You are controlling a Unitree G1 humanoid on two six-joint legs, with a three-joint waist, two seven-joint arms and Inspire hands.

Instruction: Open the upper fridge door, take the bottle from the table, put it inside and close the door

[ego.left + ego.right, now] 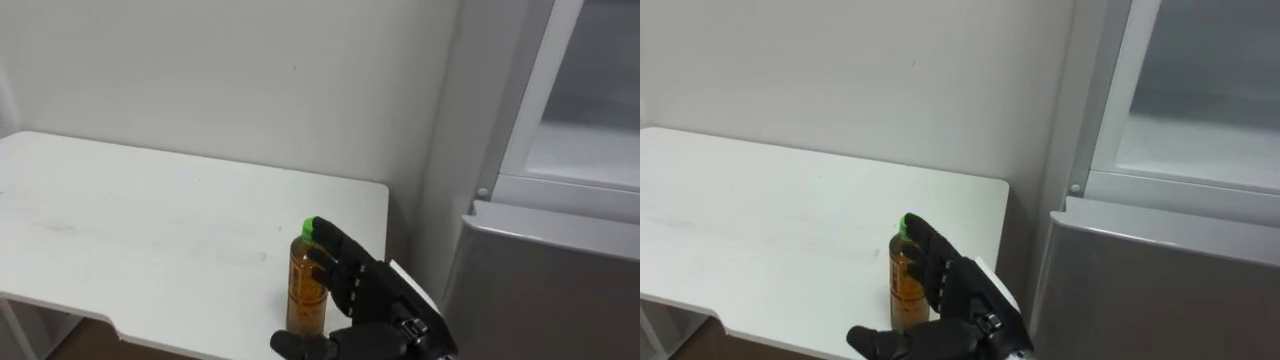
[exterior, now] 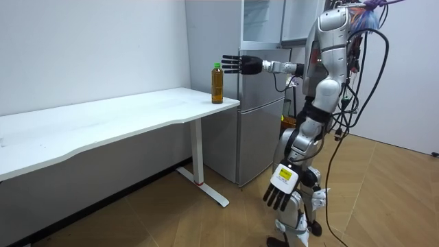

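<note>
Bottle [image 1: 302, 288] stands upright on table [image 1: 150, 230], near right corner, not yet gripped. Right hand [image 1: 365, 305] is spread wide just beside it, empty. Left hand [image 2: 281, 186] hangs low, fingers relaxed. Upper fridge [image 1: 585, 130] at right appears open. Grasp, lift and placement all remain.

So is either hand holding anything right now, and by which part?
Nothing is held. The right hand is open, fingers straight beside the bottle, not curled round it; the bottle stands on the table. The left hand hangs open and empty.
</note>
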